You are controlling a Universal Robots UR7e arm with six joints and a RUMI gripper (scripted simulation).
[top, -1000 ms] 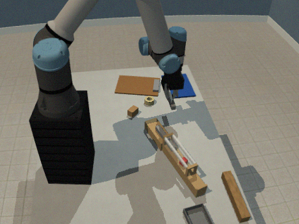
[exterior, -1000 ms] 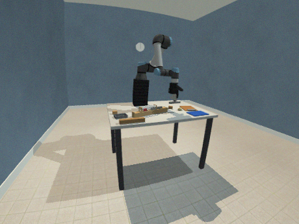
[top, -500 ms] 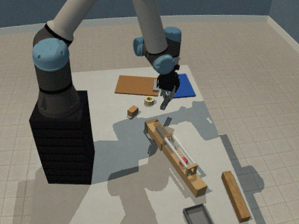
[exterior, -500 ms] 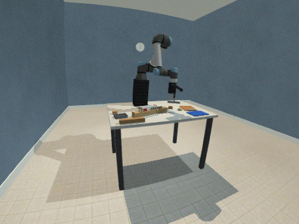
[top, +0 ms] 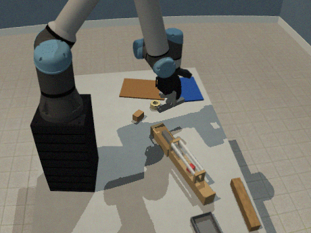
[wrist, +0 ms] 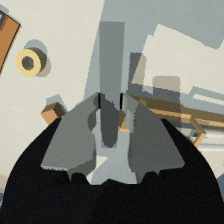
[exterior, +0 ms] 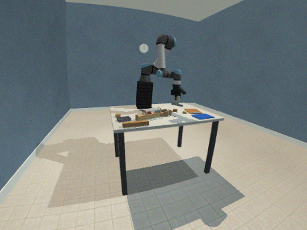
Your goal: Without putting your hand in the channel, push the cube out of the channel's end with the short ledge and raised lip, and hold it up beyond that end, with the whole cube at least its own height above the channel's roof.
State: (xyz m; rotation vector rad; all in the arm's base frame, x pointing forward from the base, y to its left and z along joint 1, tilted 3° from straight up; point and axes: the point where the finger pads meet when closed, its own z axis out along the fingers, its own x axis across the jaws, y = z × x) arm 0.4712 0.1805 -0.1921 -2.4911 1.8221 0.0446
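The jaws are clenched on a flat grey bar (wrist: 111, 112), which sticks out ahead of the gripper (wrist: 110, 102) and hangs above the table (top: 101, 86) just beside a yellow tape ring (top: 155, 104). A small wooden block (top: 138, 115) lies nearby. Farther along sits the wooden channel (top: 176, 160); the red cube (top: 191, 167) seems to rest inside it, toward its far end.
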